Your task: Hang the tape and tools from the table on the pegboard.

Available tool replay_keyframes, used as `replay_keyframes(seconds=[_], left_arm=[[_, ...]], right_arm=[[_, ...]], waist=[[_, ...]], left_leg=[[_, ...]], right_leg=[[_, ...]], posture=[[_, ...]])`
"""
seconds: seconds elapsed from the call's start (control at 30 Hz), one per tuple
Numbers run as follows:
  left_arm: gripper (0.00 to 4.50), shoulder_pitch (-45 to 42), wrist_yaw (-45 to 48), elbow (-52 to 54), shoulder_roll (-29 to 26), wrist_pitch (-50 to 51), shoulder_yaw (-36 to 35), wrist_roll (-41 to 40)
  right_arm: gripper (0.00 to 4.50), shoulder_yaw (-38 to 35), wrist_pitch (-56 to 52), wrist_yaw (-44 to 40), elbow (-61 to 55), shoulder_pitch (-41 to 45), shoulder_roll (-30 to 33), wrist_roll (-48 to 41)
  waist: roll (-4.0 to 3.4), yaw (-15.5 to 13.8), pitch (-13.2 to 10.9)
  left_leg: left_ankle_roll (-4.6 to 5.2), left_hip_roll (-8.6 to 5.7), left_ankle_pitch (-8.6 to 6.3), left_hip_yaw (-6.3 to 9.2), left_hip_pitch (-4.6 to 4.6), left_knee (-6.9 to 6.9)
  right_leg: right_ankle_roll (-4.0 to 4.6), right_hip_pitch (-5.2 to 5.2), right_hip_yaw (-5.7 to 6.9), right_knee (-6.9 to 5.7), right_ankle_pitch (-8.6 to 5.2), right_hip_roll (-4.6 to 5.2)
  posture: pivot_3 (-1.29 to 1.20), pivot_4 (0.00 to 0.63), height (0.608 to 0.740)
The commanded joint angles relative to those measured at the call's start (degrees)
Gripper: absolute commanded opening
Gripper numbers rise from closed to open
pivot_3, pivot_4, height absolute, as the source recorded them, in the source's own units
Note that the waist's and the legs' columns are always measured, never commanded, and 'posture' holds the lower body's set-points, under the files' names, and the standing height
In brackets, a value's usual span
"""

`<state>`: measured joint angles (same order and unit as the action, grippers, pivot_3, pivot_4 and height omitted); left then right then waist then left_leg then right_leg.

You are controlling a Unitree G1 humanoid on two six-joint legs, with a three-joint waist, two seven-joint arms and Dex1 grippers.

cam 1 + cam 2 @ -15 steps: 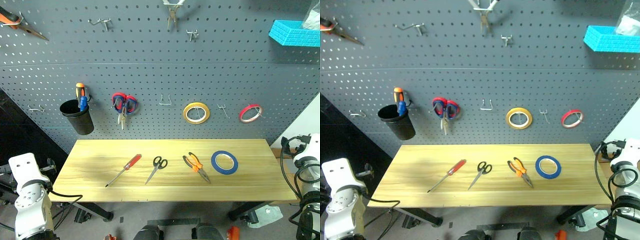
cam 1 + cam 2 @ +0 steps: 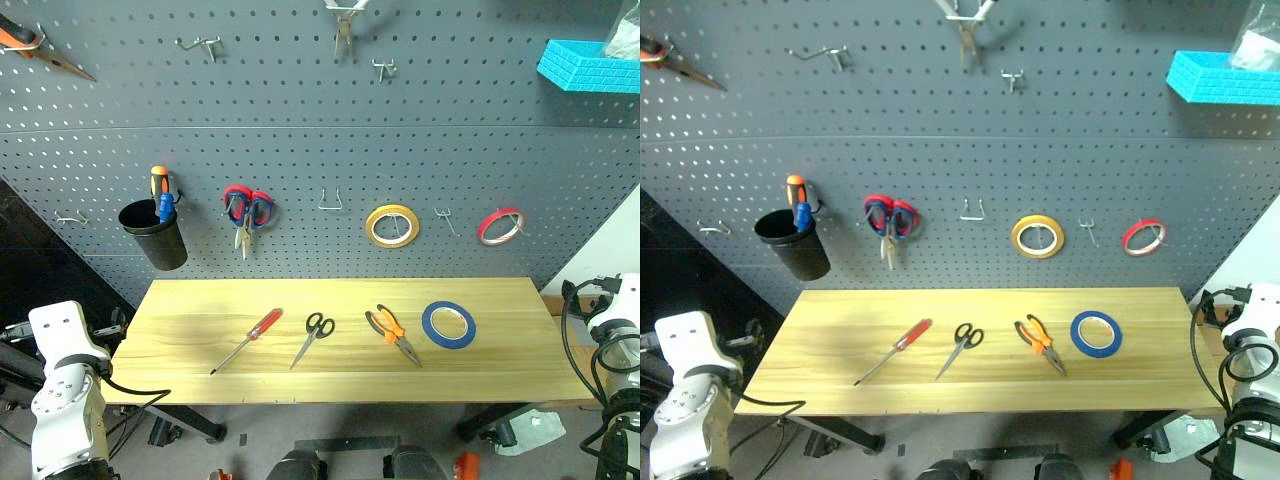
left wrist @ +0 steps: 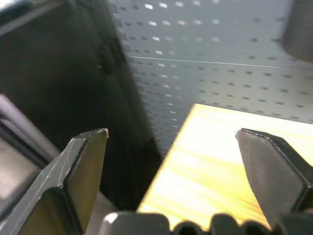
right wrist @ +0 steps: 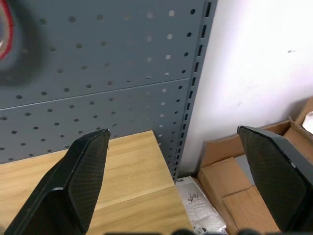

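Currently nothing is hanging from this task yet; all four items are lying on the table [image 2: 500, 300].

Both grippers are holding wide apart and empty: left gripper [image 3: 188, 171] is hovering off the table's left end, right gripper [image 4: 188, 178] off its right end beside the pegboard [image 2: 300, 100] edge. Blue tape [image 2: 449, 325] is lying flat toward the right, with the orange-and-black pliers [image 2: 392, 333] just left of it, then the black scissors [image 2: 314, 336], then the red screwdriver [image 2: 248, 339] furthest left. Risk, as judged: flat tape is offering little edge for the fingers, so a pinch could be skidding it into the pliers. A free hook [image 2: 331, 201] is sitting between the red-handled scissors [image 2: 246, 210] and the yellow tape [image 2: 392, 225]; misaligning there could be dropping the ring.
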<state>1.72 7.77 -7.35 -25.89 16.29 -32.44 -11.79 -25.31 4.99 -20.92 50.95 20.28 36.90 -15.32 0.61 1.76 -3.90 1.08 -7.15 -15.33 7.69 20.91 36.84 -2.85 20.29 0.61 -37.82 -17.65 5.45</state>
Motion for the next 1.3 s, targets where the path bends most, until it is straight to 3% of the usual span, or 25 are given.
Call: replay_keyframes(seconds=[0.03,0.13,0.3,0.57,0.67,0.8,0.97,1.3], left_arm=[[4.47,0.6,3.54,6.4,-1.14,-1.21,1.84,-1.25],[4.47,1.75,5.63,8.67,-3.65,-2.54,5.89,2.63],[4.47,2.26,9.86,11.43,-4.19,-0.62,10.26,1.91],[4.47,4.96,29.7,22.0,-10.18,-0.1,20.31,-3.62],[4.47,3.43,33.91,24.65,-12.92,-0.13,24.43,-2.89],[4.47,-0.94,38.49,26.69,-15.38,3.0,29.3,-3.4],[4.47,-5.17,45.28,28.5,-17.72,6.99,33.04,-6.95],[4.47,-15.0,52.26,23.13,-18.16,4.89,39.88,-4.4]], right_arm=[[4.5,2.37,-1.12,-4.15,-6.73,-1.66,-0.2,0.09],[4.5,5.94,-5.0,-7.83,-14.45,-4.61,-0.63,0.55],[4.5,11.68,-10.37,-11.57,-30.17,-9.85,-1.04,1.39],[4.5,21.66,-25.76,-18.24,-52.8,-14.48,1.47,1.18],[4.5,25.82,-29.07,-20.72,-56.23,-14.14,3.57,3.06],[4.5,31.04,-33.69,-23.62,-58.15,-11.99,5.15,4.78],[4.5,35.98,-35.85,-21.94,-54.61,-7.37,2.59,8.81],[4.5,40.65,-29.45,-19.75,-34.71,2.47,-1.48,17.2]], waist=[[0.04,-0.01,-0.07],[0.01,-0.02,-0.28],[-0.41,-0.05,-0.82],[-0.45,0.02,-3.73],[-0.56,0.08,-4.3],[-0.45,0.2,-5.81],[-0.23,1.45,-7.91],[0.0,2.56,-10.86]], left_leg=[[0.0,0.02,0.0,0.0,0.0,0.0],[0.22,0.05,-0.14,0.0,0.01,0.0],[0.24,0.06,-0.18,-0.01,0.02,0.01],[0.23,0.23,-0.23,-0.06,0.24,0.02],[0.16,0.3,-0.19,-0.12,0.91,0.1],[-0.02,0.47,-0.08,-0.24,1.03,0.11],[-0.02,0.6,-0.09,-0.34,1.07,0.09],[-0.06,0.65,-0.1,-0.48,1.45,0.13]], right_leg=[[0.0,0.0,0.01,0.0,0.0,0.0],[0.0,0.0,0.01,0.0,0.0,-0.03],[0.0,0.02,-0.03,0.03,0.0,-0.05],[0.01,0.42,-0.02,0.03,0.0,-0.15],[0.03,0.98,-0.03,-0.02,0.05,-0.18],[0.03,1.04,0.02,0.01,0.05,-0.23],[0.03,1.09,0.01,0.03,0.05,-0.3],[0.03,1.51,0.02,-0.11,0.06,-0.31]], posture=[[-0.06,0.079,0.74],[-0.07,0.087,0.74],[-0.09,0.108,0.74],[-0.13,0.172,0.74],[-0.14,0.195,0.74],[-0.15,0.218,0.74],[-0.17,0.265,0.74],[-0.17,0.308,0.74]])
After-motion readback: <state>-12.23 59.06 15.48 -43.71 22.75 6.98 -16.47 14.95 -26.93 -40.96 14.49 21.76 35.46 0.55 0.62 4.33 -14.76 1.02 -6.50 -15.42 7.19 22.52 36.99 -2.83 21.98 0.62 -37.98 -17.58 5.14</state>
